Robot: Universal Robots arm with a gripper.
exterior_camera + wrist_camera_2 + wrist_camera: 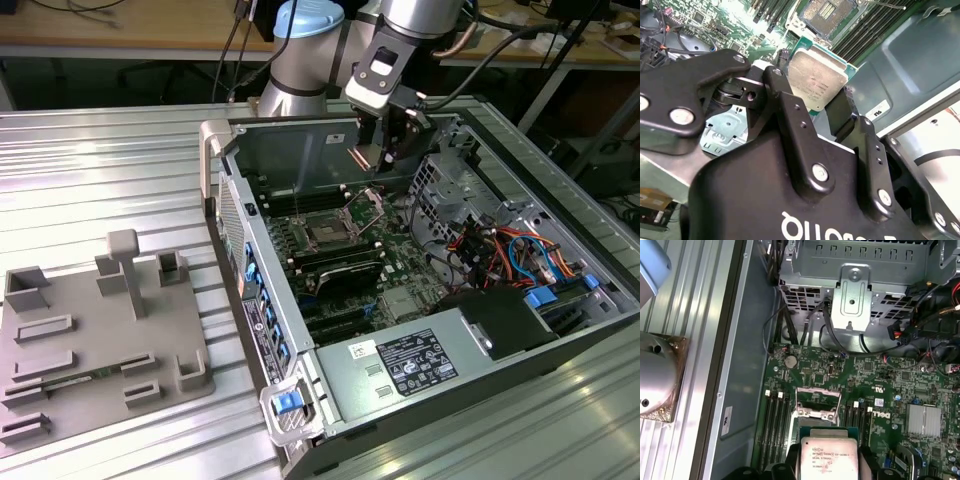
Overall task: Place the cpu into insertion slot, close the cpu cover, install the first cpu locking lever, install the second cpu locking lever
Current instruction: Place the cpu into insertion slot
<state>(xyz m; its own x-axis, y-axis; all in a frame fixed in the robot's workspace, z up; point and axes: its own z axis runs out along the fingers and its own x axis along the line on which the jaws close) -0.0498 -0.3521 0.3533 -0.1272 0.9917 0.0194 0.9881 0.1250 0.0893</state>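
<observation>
My gripper point(812, 86) is shut on the cpu point(816, 80), a flat square chip with a silver top and a green edge, pinched between two black fingers point(790, 120). In the first wrist view the cpu point(829, 457) hangs over the motherboard, just short of the raised metal cpu cover point(818, 402). The insertion slot point(827, 12) lies open beyond the chip, its pin field bare. In the exterior view the gripper point(388, 160) hovers inside the open computer case, above and a little behind the insertion slot point(327, 233), with the cover point(367, 208) tilted up.
Long black memory slots point(775, 427) flank the socket. A metal drive cage point(852, 295) and cable bundles point(500, 250) crowd the exterior view's right. The power supply point(410, 365) fills the case's near end. A grey fixture plate point(100, 335) lies at the exterior view's left.
</observation>
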